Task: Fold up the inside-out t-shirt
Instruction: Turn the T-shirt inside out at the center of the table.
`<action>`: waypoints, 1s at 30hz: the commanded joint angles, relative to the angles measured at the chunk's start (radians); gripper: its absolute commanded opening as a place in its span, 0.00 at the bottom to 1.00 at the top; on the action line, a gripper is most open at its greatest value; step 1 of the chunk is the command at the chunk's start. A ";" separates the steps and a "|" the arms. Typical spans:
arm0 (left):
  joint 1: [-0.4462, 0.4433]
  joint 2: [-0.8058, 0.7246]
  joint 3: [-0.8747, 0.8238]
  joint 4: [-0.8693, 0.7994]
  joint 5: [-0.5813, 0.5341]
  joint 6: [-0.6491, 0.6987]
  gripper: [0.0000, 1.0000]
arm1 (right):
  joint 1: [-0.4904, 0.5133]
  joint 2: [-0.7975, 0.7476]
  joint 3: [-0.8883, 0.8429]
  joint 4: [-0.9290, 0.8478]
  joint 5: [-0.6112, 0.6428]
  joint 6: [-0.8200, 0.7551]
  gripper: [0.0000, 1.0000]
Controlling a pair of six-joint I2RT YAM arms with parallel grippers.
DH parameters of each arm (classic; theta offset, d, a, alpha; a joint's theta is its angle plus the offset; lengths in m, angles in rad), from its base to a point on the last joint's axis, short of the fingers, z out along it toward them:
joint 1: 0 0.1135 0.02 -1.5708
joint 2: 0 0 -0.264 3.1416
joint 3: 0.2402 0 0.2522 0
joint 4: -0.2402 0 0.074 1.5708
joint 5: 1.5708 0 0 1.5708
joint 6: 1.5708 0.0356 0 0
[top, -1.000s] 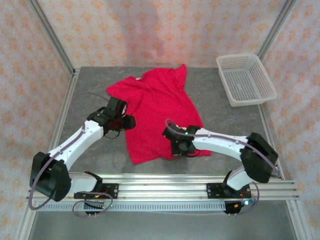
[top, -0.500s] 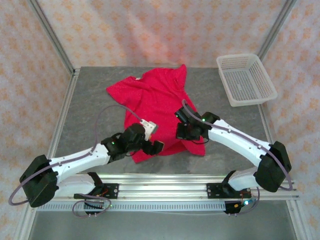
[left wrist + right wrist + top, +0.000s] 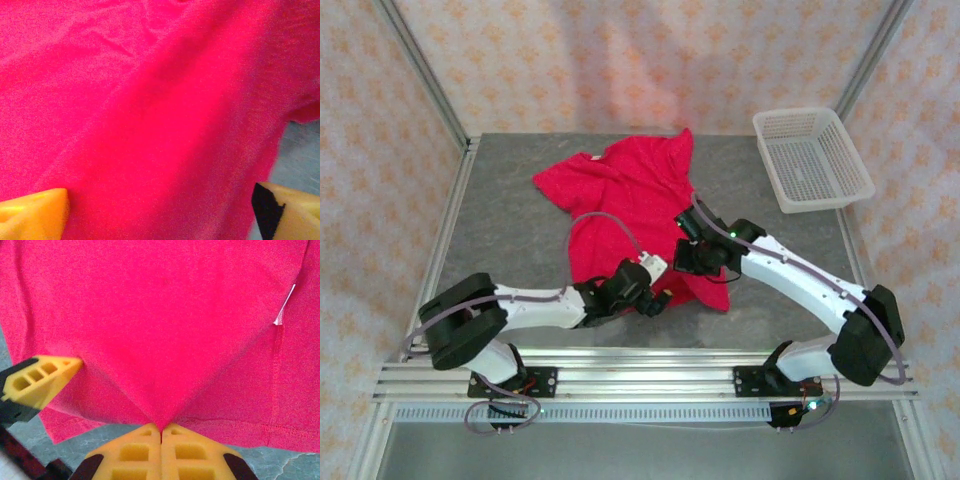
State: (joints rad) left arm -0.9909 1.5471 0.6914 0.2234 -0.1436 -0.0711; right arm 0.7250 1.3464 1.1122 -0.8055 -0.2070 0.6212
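Note:
The inside-out t-shirt (image 3: pixel 630 195) lies crimson and mostly spread on the grey table, collar toward the far left. My right gripper (image 3: pixel 688 264) is shut on a pinch of its lower right part, and the fabric rises in a peak into the closed tips (image 3: pixel 161 429). A small white tag (image 3: pixel 284 307) shows on a side seam. My left gripper (image 3: pixel 660 300) hovers over the near hem, open. Its yellow fingers (image 3: pixel 35 212) stand far apart with red cloth (image 3: pixel 150 125) spanning the space between them. One of those left fingers (image 3: pixel 42 377) also appears in the right wrist view.
A white mesh basket (image 3: pixel 810 158) stands at the far right corner. Bare grey table (image 3: pixel 510 230) lies left of the shirt. Metal frame posts rise at the back corners, and the aluminium rail (image 3: pixel 650 375) runs along the near edge.
My left arm swung from the shirt's left side across to the near hem and its jaws opened wide. My right gripper pulled the pinched hem up and away from the near edge.

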 commanded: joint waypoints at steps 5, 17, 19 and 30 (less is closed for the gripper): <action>0.086 -0.023 0.068 -0.093 -0.206 0.025 0.49 | -0.067 -0.115 0.064 -0.101 0.039 -0.017 0.00; 0.253 -0.342 0.005 -0.375 -0.161 -0.105 0.00 | -0.238 -0.156 0.087 -0.121 0.003 -0.085 0.00; 0.253 -0.380 0.077 -0.502 -0.143 -0.132 0.00 | -0.251 -0.136 0.115 -0.137 0.016 -0.106 0.00; 0.254 -0.254 0.430 -0.655 0.188 -0.206 0.00 | -0.439 0.200 0.373 -0.059 0.048 -0.286 0.00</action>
State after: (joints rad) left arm -0.7460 1.1969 1.0794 -0.3542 -0.0502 -0.2325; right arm 0.3351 1.4170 1.4437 -0.8948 -0.2291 0.4122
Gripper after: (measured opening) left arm 0.054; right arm 0.045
